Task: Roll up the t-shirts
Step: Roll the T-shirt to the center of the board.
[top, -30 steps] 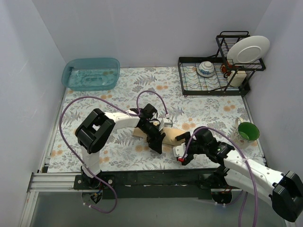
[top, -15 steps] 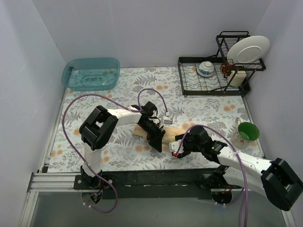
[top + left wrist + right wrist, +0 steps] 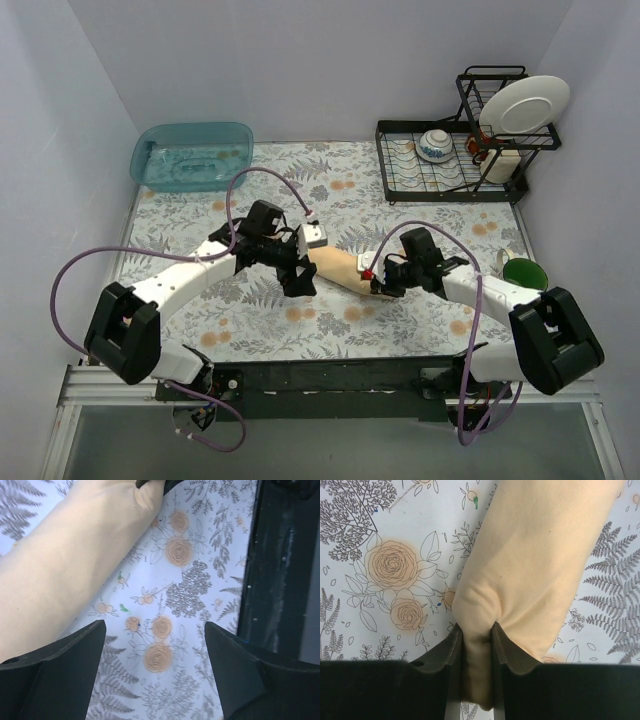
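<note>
A beige t-shirt (image 3: 342, 268), rolled into a thick tube, lies across the middle of the flowered tablecloth. My right gripper (image 3: 381, 279) is at its right end; in the right wrist view the gripper (image 3: 477, 642) is shut on a pinched fold of the t-shirt (image 3: 540, 555). My left gripper (image 3: 300, 281) hangs at the roll's left end. In the left wrist view it (image 3: 155, 660) stands open over bare cloth, with the t-shirt (image 3: 75, 555) beside its left finger (image 3: 55, 670), apart from it.
A blue tub (image 3: 192, 155) sits at the back left. A dish rack (image 3: 450, 170) with a plate (image 3: 525, 105) and bowl (image 3: 436, 145) stands at the back right. A green cup (image 3: 524, 277) is at the right edge. The black front rail (image 3: 280, 580) runs close by.
Both arms swung away from the front edge and the t-shirt moved with them. The right gripper closed on the roll's end. The left gripper widened and let the t-shirt go.
</note>
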Available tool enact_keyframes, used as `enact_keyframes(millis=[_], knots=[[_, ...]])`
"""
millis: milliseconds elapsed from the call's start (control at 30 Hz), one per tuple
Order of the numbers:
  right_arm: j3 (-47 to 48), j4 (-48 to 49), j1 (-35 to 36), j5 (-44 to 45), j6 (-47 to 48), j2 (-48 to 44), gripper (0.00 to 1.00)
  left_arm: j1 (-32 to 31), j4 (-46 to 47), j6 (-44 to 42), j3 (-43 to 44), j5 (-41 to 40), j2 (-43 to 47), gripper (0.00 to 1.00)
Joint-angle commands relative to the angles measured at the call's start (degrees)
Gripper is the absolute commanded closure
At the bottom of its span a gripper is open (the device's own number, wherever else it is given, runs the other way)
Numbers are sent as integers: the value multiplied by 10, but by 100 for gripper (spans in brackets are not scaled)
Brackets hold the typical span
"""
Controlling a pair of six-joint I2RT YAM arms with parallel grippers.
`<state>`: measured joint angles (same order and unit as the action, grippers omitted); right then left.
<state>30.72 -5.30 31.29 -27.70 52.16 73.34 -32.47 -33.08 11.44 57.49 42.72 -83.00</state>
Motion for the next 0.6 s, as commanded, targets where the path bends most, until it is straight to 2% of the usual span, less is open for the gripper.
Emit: enact_keyframes(millis=[0, 167, 267, 400, 567], knots=[[45, -158, -45, -85, -26, 56, 82, -29, 152, -88, -84, -86, 45, 20], [78, -215, -83, -124, -27, 101, 85, -77, 328, -157, -159, -142, 57, 19], [101, -233, -105, -142, -33, 121, 84, -102, 392, -160, -160, -156, 33, 18], [137, -278, -134, -175, -24, 160, 84, -119, 421, -148, -128, -170, -8, 19], [191, -356, -149, -202, 24, 217, 85, -126, 417, -206, -113, -136, -61, 19]])
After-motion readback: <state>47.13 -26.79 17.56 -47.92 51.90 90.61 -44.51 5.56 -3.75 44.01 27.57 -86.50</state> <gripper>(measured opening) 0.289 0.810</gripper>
